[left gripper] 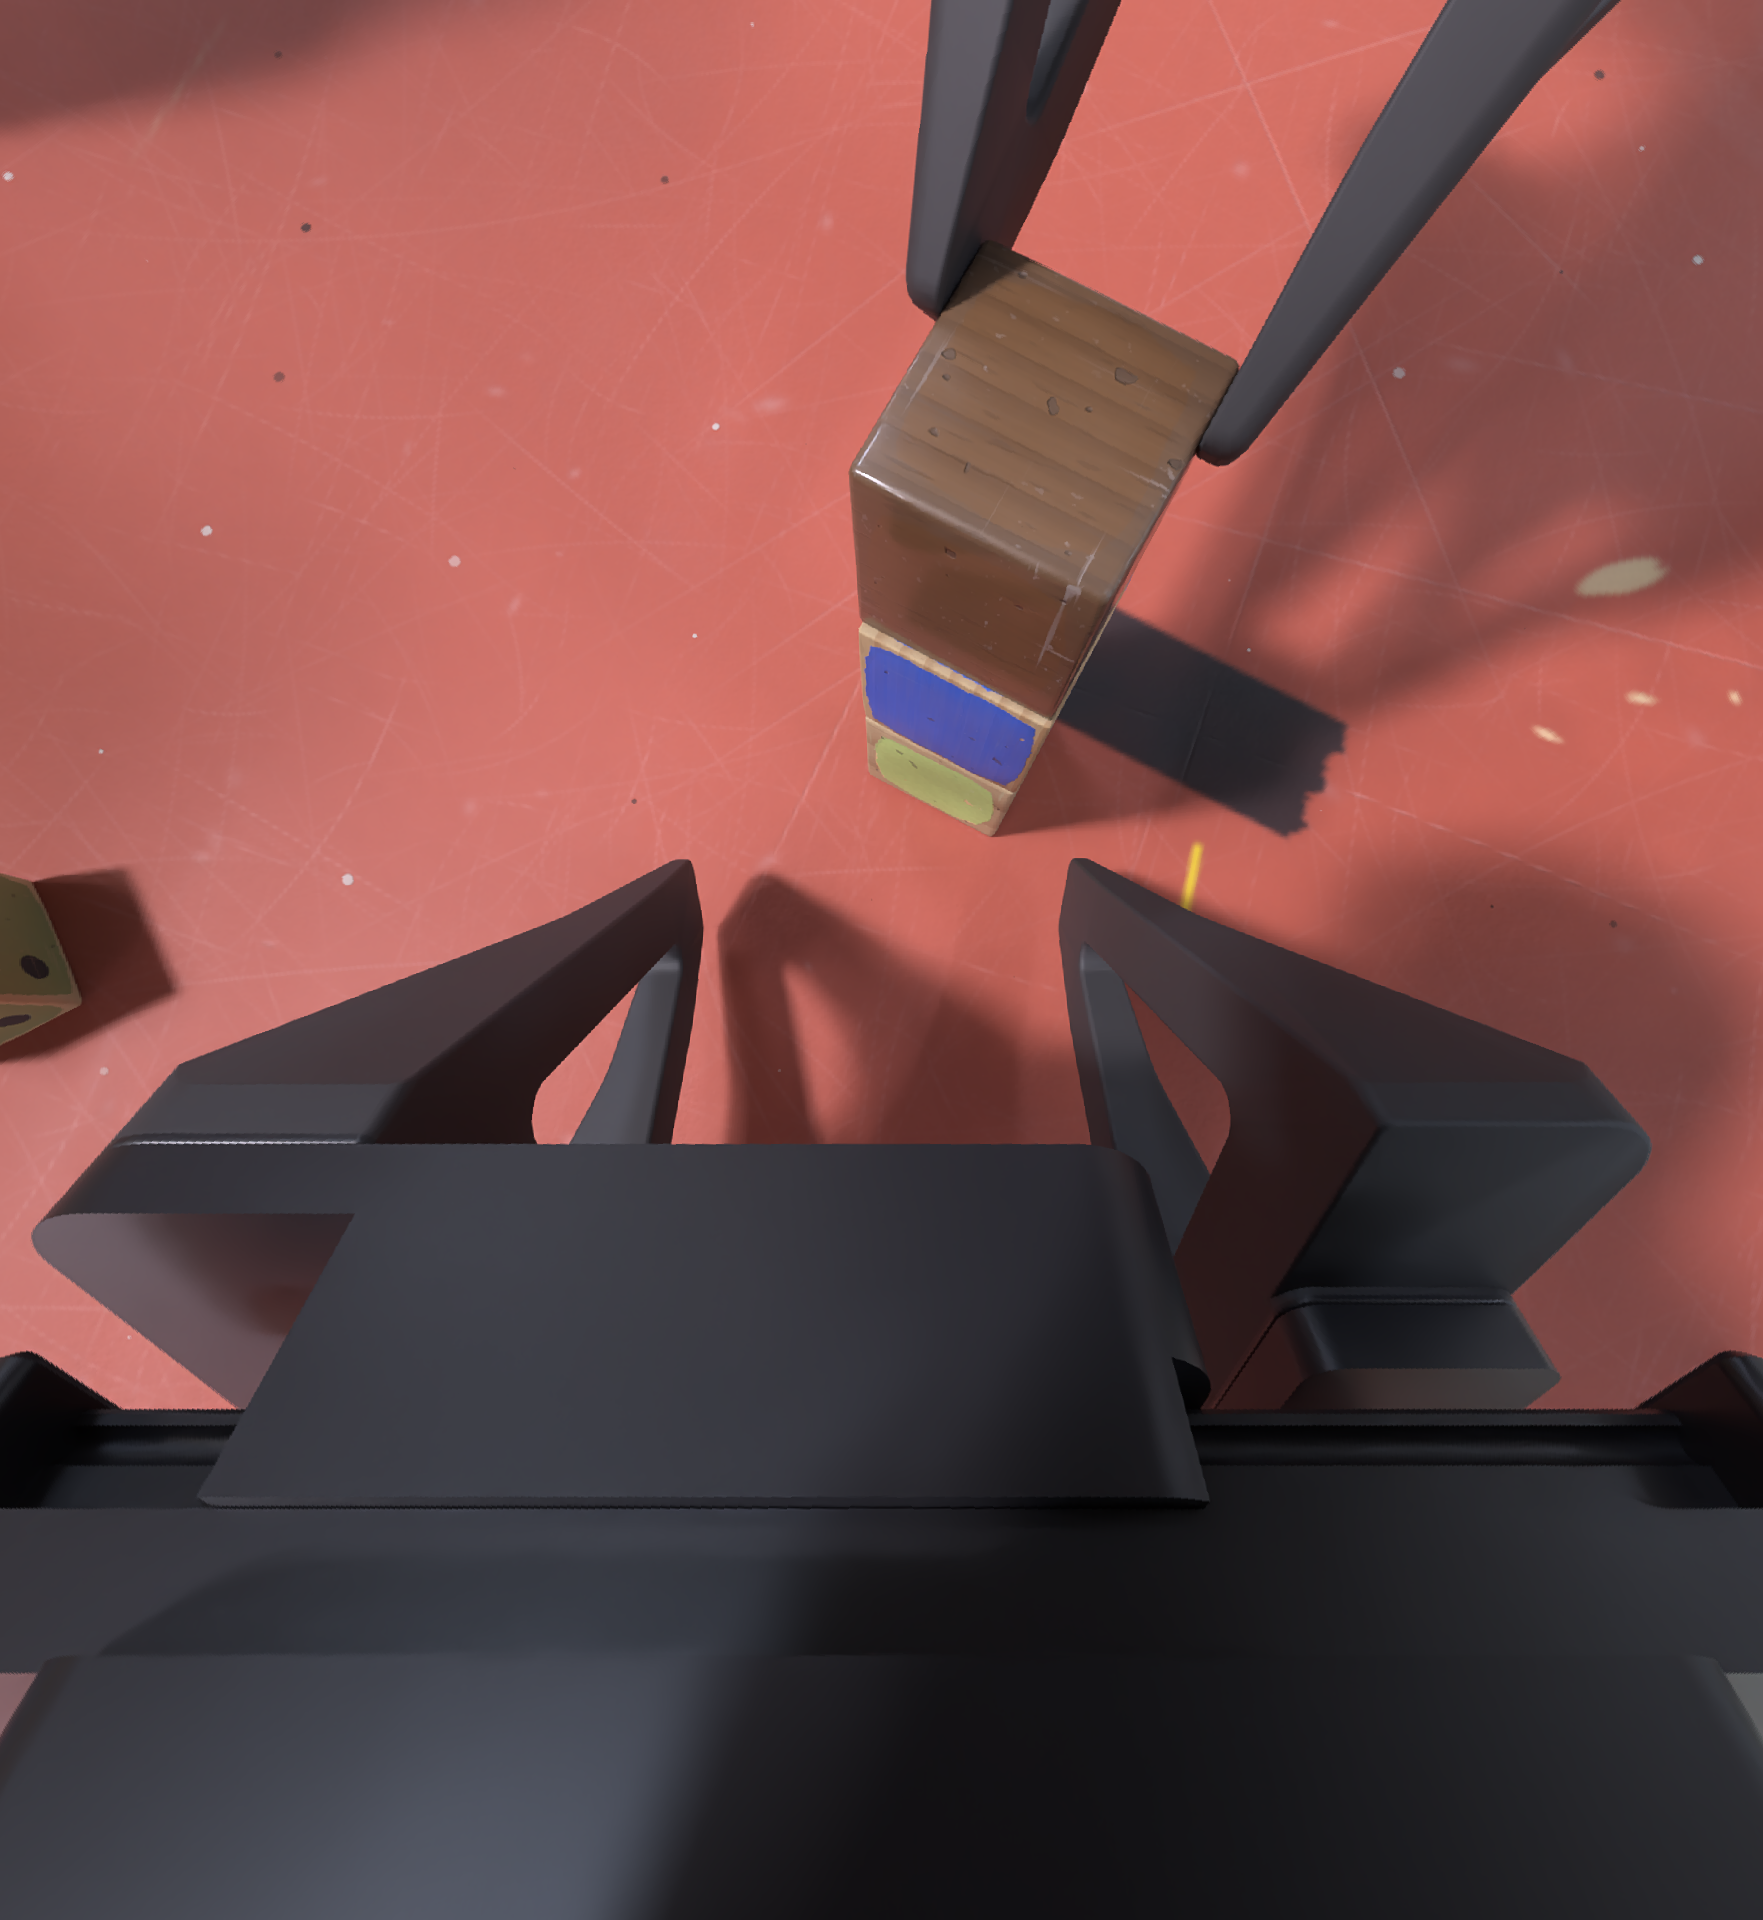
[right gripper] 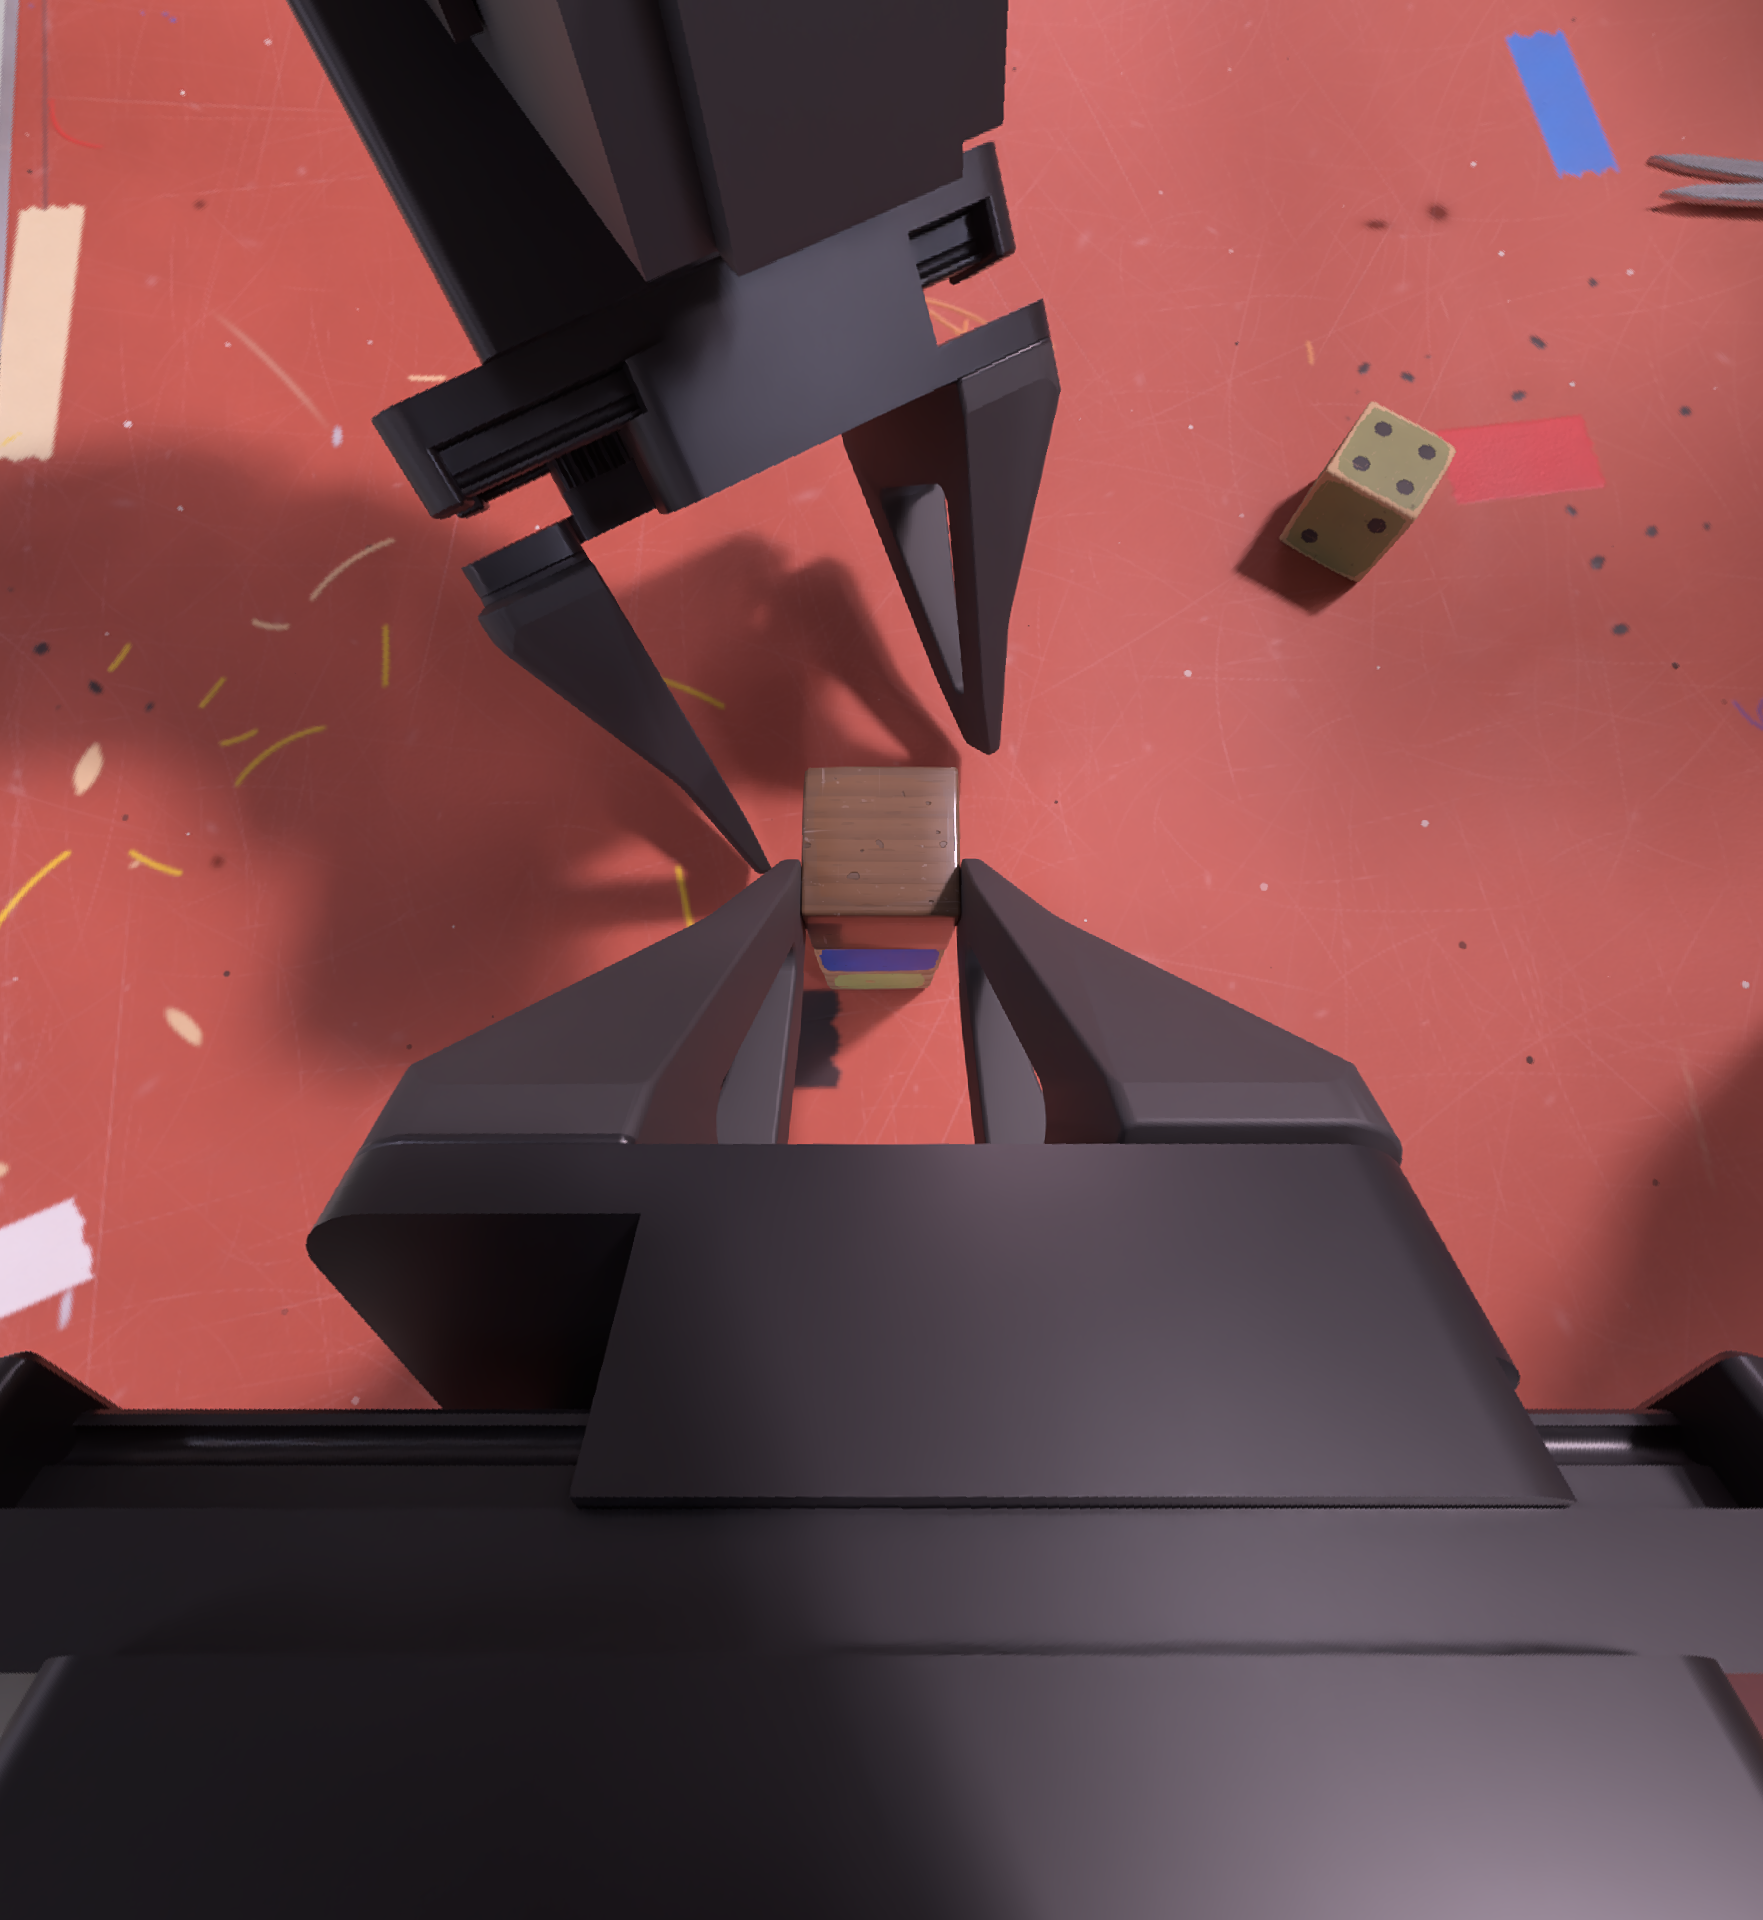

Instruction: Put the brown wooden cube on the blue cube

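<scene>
My right gripper (right gripper: 879,864) has its fingers (right gripper: 752,966) pressed against both sides of the brown wooden cube (right gripper: 879,844), gripping it. The brown wooden cube sits squarely on top of the blue cube (left gripper: 944,717), which stands on a yellow-green cube; from my left wrist the two read as one upright stack, brown above, blue-faced block below with a yellow-green-faced block at the bottom. My left gripper (left gripper: 877,883) hangs just near of that stack with its fingers (left gripper: 648,966) spread apart and holding nothing. From the right wrist I see those left fingers on the far side of the stack, their tips just beside the brown cube, whether touching I cannot tell. A tan die (right gripper: 1368,490) with dark pips lies well apart, far right in the right wrist view and at the left edge in the left wrist view. Grey scissors (right gripper: 1750,185) lie at the far right edge, near a strip of blue tape (right gripper: 1561,102).
</scene>
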